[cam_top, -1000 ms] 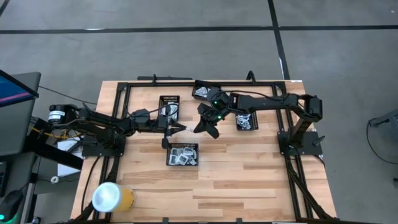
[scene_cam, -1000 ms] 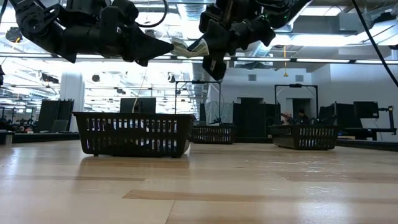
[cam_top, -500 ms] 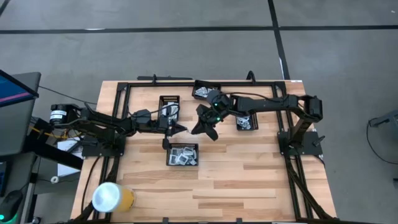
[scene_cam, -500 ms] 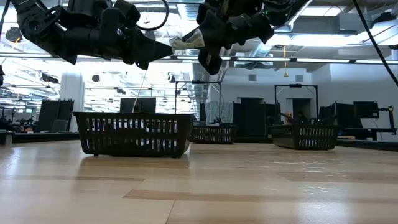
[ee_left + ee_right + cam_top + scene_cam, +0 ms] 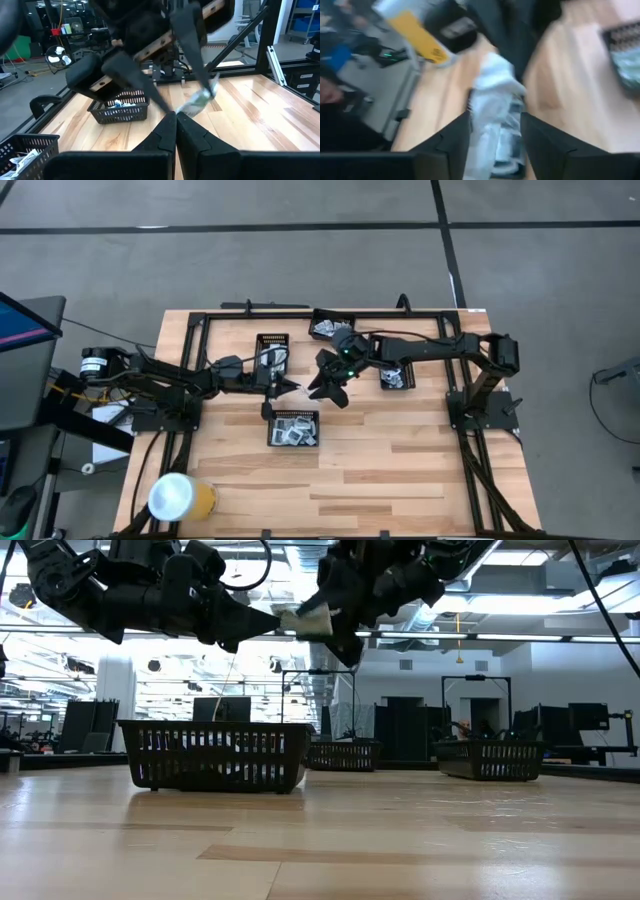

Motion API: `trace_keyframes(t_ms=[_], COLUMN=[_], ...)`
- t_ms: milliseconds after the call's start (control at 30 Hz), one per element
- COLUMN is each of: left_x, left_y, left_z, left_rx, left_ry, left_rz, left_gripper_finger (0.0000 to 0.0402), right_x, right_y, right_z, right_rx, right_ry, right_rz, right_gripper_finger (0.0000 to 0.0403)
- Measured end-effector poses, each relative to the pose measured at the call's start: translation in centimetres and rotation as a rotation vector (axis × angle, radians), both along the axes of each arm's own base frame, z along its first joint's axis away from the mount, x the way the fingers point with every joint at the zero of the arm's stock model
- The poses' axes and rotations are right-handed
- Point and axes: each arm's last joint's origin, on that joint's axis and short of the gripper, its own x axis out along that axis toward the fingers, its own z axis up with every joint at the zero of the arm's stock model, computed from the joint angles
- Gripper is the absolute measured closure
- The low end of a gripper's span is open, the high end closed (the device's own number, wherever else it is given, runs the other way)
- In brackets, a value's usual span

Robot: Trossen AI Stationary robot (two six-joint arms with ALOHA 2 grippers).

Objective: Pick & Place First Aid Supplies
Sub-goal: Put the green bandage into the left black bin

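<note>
No readable text, label, brand or number in any view; marks on yellow tag [image 5: 422,36] too blurred.

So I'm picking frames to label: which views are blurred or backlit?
Right wrist view: heavy motion blur, the packet smeared. Left wrist view: the packet and the arm beyond it are soft. Low view: bright ceiling lights leave both grippers as silhouettes. High view: even light, sharp.

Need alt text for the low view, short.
Two dark robot grippers meet in the air above a wooden table: the left gripper is shut on a pale packet, and the right gripper has its fingers around the packet's other end. Black mesh trays stand on the table below.
</note>
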Motion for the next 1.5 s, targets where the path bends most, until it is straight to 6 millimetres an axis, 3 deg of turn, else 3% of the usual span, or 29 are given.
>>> trace_keyframes(t_ms=[200,400,700,967,1500], left_x=[0.0,0.0,0.0,0.0,-0.1], left_y=[0.0,0.3,0.4,0.4,0.7], left_z=[0.0,0.0,0.0,-0.1,-0.2], left_rx=[0.0,-0.012,-0.028,-0.028,-0.032], left_ry=[0.0,0.002,0.004,0.009,0.019], left_rz=[0.001,0.013,0.014,0.015,0.029], left_gripper_finger=[0.0396,0.0396,0.0396,0.0396,0.0396], right_x=[-0.5,-0.7,-0.8,-0.7,-1.0], right_y=[-0.3,-0.5,-0.6,0.2,-0.4], right_z=[-1.0,-1.2,-1.3,-1.3,-1.6], right_rx=[-0.063,-0.105,-0.123,-0.124,-0.174], right_ry=[0.125,0.162,0.168,0.165,0.19], right_rz=[-0.114,-0.177,-0.166,-0.139,-0.115], right_gripper_finger=[0.0198,0.0192,0.0196,0.0172,0.0158])
